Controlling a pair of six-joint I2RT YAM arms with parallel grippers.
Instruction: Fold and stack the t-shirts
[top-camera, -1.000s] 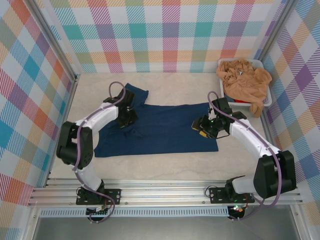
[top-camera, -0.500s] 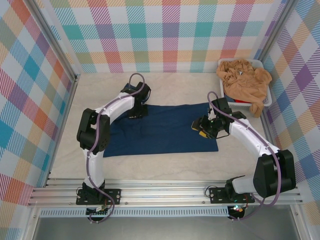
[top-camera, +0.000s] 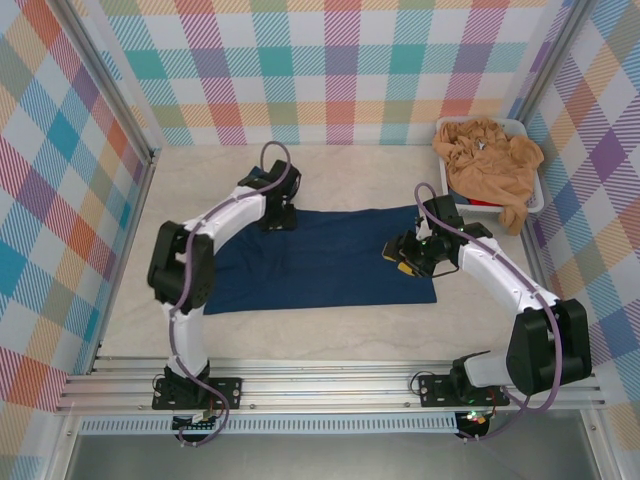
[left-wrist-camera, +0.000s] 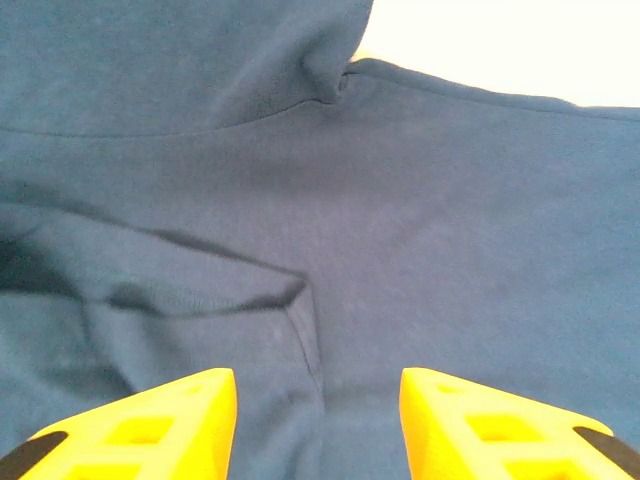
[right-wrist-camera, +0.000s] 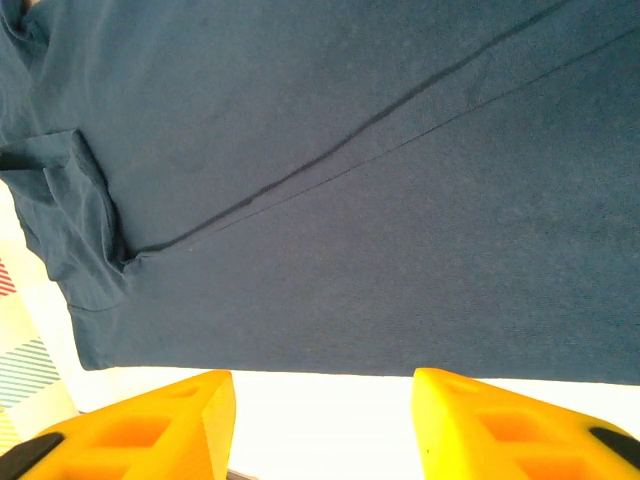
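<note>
Spread flat on the table, the navy t-shirt lies between the two arms, its long axis running left to right across the top view. The left gripper hangs over the shirt's far left corner, yellow fingers apart and empty, a folded sleeve just below. The right gripper sits over the shirt's right end near its edge, jaws likewise apart and empty. Each arm is nearest its own end, so we judge either could start the fold. The tan t-shirts lie heaped in the white tub at the far right corner, well apart.
</note>
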